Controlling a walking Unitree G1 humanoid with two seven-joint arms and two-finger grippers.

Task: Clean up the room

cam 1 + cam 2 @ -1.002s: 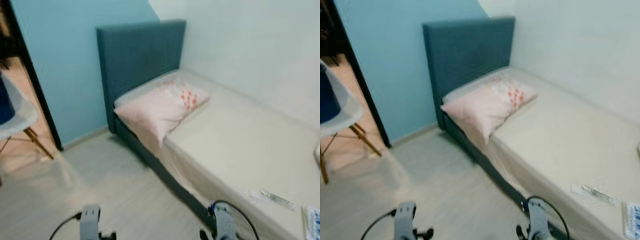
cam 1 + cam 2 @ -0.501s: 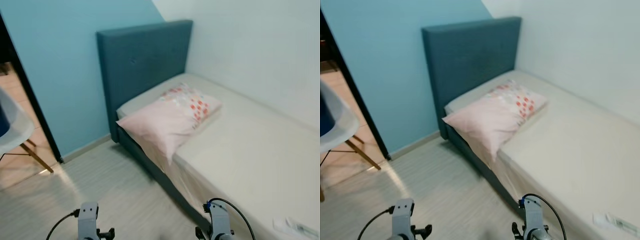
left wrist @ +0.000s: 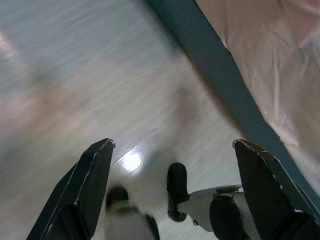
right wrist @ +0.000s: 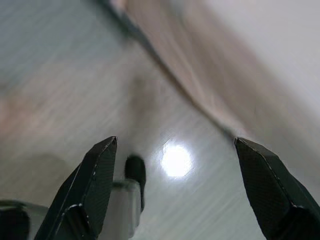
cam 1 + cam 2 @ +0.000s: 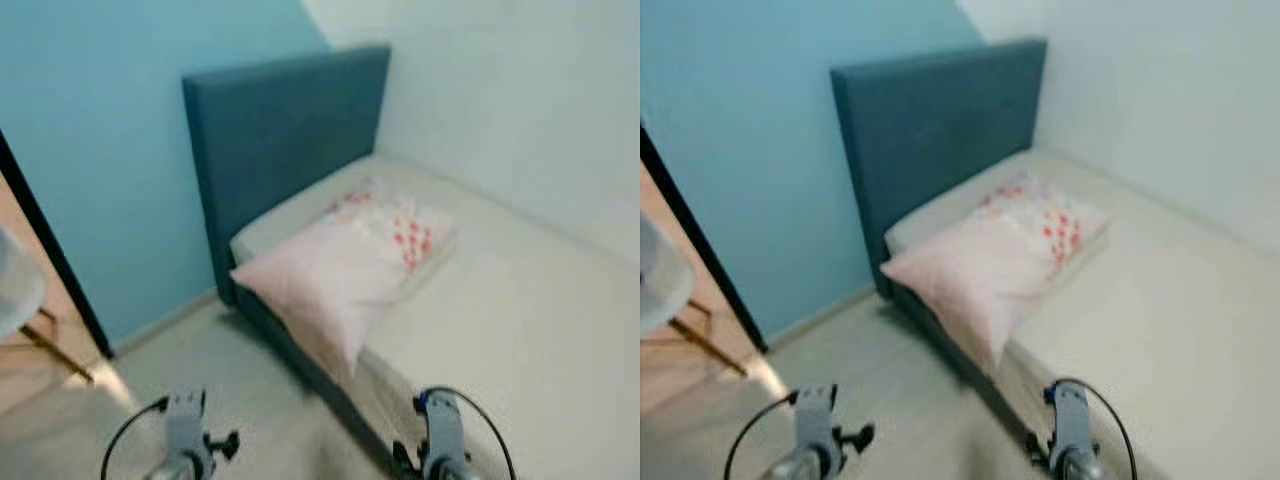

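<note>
Pink pillow (image 5: 340,285), blurred, overhanging bed (image 5: 520,300).

Motion blur smears the pillow (image 5: 345,270); the bed (image 5: 520,330) and perhaps a chair (image 5: 18,290) run off-frame.

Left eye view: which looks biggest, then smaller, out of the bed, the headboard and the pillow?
1. Bed, biggest.
2. Headboard.
3. Pillow, smallest.
The headboard and pillow look fairly close in size, and the pillow sits nearer the camera, so that order is unsure.
</note>
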